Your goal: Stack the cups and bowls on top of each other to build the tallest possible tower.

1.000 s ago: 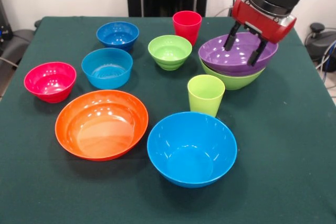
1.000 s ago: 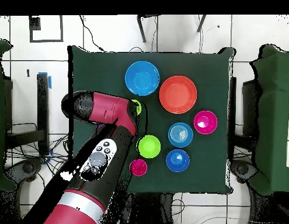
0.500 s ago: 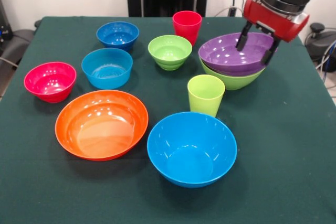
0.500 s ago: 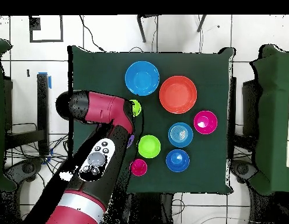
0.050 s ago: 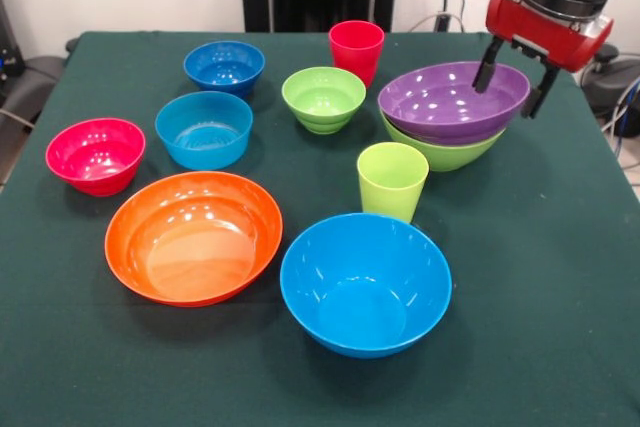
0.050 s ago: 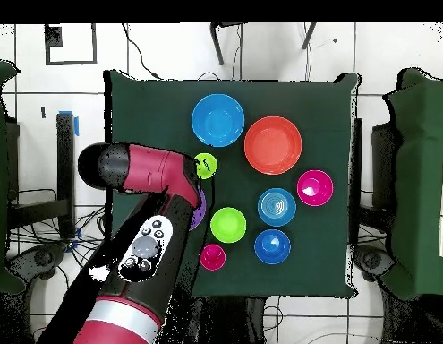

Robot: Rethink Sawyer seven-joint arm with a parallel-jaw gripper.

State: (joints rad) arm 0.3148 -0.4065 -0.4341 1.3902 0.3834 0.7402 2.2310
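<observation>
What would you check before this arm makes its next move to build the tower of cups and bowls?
1. Purple bowl sits nested in the large lime-green bowl: ok.
2. Gripper holds nothing, jaws open: ok.
3. Gripper clear of the stack: not ok; one jaw hangs in front of the purple bowl's rim, so lift straight up first.
4. Next pieces upright and free: ok; the lime-green cup and red cup each stand alone.
5. Stack sits level: not ok; the purple bowl sits tilted in the front view.
</observation>
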